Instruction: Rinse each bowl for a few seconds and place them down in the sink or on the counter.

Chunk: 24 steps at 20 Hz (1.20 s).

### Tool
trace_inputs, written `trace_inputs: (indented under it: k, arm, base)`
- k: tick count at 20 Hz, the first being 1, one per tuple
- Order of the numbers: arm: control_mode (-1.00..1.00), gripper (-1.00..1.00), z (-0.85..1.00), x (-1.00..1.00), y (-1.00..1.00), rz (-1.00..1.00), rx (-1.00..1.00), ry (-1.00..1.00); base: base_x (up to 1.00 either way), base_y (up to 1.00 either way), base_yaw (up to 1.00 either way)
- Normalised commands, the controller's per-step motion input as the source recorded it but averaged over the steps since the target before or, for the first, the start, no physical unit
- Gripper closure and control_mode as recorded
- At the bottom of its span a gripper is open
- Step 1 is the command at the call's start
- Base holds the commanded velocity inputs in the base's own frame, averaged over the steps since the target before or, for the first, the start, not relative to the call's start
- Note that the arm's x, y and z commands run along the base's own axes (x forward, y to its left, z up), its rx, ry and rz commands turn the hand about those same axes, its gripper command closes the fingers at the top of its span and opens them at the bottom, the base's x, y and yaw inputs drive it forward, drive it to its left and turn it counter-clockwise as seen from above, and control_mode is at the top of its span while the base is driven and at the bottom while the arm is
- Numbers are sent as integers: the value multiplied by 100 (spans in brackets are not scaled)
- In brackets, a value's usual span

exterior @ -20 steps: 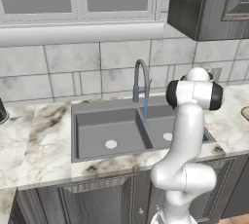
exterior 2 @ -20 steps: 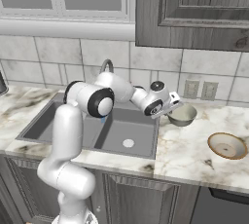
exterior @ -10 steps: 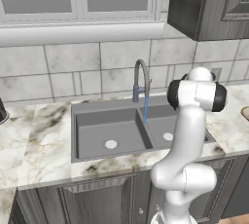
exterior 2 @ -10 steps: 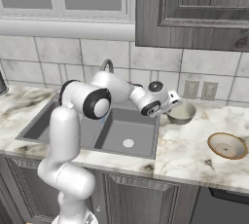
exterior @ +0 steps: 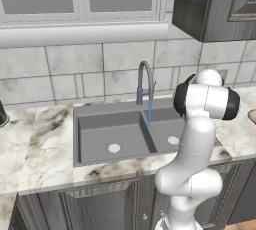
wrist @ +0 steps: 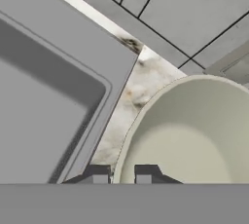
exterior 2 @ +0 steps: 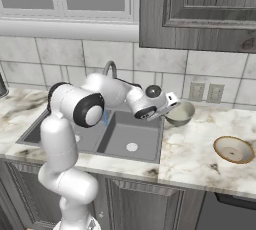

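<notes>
Right now the hand [exterior 2: 171,105] pinches the near rim of a small cream round bowl [exterior 2: 180,113], held above the veined marble counter [exterior 2: 192,149] just right of the grey double-basin sink [exterior 2: 131,133].

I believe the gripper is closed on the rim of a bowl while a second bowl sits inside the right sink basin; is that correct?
Not quite. The gripper is closed on the rim of a bowl, but the second bowl sits on the counter, well to the right of the sink, not inside a basin. The right base view shows this.
</notes>
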Motion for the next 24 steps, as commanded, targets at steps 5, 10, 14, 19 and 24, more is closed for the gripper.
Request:
trace_inputs:
  k: [5, 10, 14, 19, 24]
  arm:
    - [-100, 100, 31, -26, 30, 12, -3, -3]
    - [-100, 100, 41, -21, 22, 14, -1, 0]
    - [-100, 100, 38, -26, 12, 14, 0, 2]
    - [-100, 100, 32, -34, 6, 11, 0, 14]
    - [-100, 100, 27, -29, 7, 12, 0, 19]
  base:
    - [0, 0, 0]
    - [0, 0, 0]
    - [0, 0, 0]
    - [0, 0, 0]
    - [0, 0, 0]
